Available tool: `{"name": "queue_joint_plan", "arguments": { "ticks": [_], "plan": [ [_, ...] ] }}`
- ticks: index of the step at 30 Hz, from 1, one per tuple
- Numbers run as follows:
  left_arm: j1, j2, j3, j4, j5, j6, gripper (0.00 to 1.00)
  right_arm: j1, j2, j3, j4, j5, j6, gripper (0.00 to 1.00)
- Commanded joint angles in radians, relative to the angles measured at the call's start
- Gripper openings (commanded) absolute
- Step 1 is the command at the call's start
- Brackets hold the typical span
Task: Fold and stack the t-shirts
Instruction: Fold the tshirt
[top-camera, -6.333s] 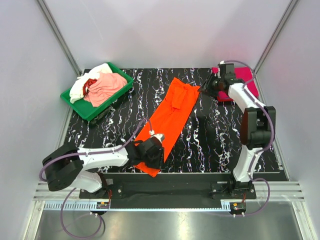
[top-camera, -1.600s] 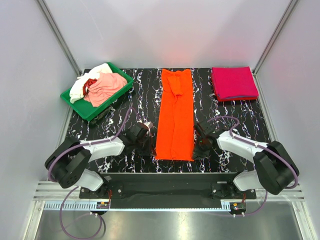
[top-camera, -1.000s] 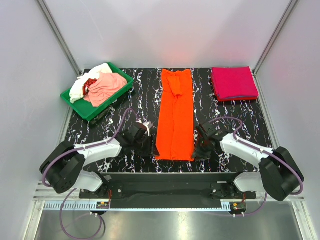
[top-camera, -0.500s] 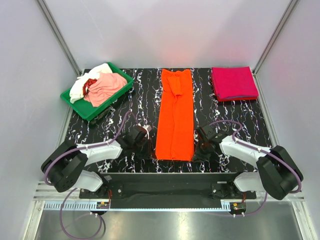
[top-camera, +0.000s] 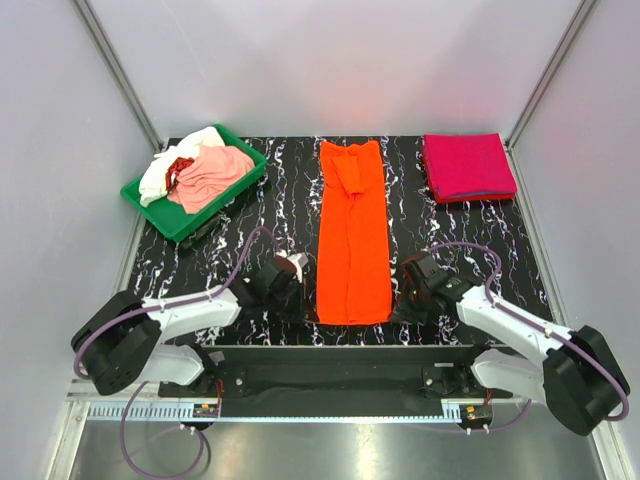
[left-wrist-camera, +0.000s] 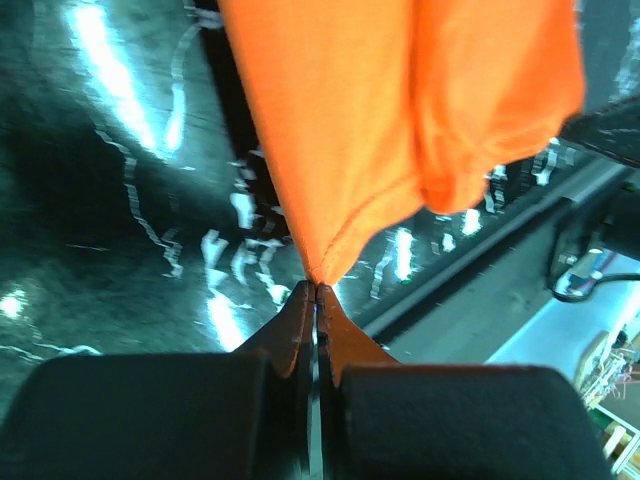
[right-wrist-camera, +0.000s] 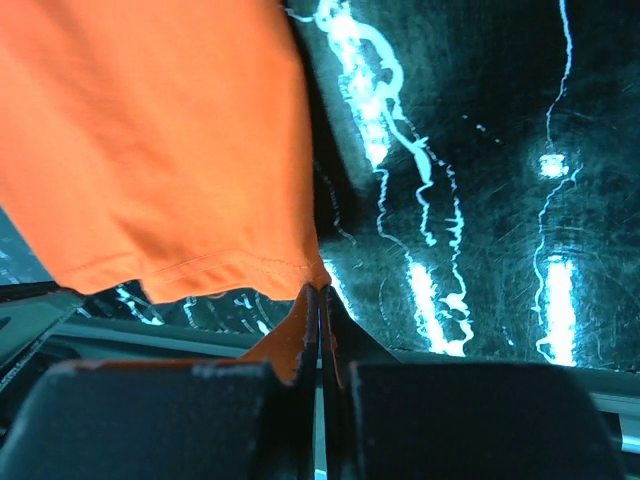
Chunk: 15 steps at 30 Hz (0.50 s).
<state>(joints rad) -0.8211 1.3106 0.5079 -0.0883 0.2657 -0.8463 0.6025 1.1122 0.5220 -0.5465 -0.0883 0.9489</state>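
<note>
The orange t-shirt lies as a long narrow strip down the middle of the black marbled table. My left gripper is shut on its near left corner. My right gripper is shut on its near right corner. Both corners are raised a little off the table. The magenta-pink t-shirt lies folded at the far right. Pale pink, white and red t-shirts are heaped in the green tray at the far left.
The table's near edge and a metal rail run just below both grippers. Grey walls with slanted metal posts close in the left, right and far sides.
Both grippers have closed on the orange t-shirt's near corners and pulled them slightly toward the table's near edge. The strip has straightened since 6.3 s ago.
</note>
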Motion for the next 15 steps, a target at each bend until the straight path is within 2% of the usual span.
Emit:
{"name": "queue_joint_plan", "arguments": {
  "ticks": [1, 5, 9, 15],
  "plan": [
    [-0.015, -0.048, 0.009, -0.005, -0.005, -0.039, 0.00, 0.011, -0.043, -0.001, -0.030, 0.044, 0.007, 0.00],
    [-0.024, -0.086, 0.015, -0.025, -0.019, -0.043, 0.00, 0.010, -0.072, 0.006, -0.046, 0.048, 0.005, 0.00],
    [-0.020, -0.057, 0.081, -0.085, -0.037, -0.005, 0.00, 0.010, -0.069, 0.053, -0.058, 0.082, -0.035, 0.00],
    [0.031, 0.012, 0.198, -0.120, -0.022, 0.041, 0.00, 0.008, 0.055, 0.223, -0.069, 0.139, -0.194, 0.00]
  ]
}}
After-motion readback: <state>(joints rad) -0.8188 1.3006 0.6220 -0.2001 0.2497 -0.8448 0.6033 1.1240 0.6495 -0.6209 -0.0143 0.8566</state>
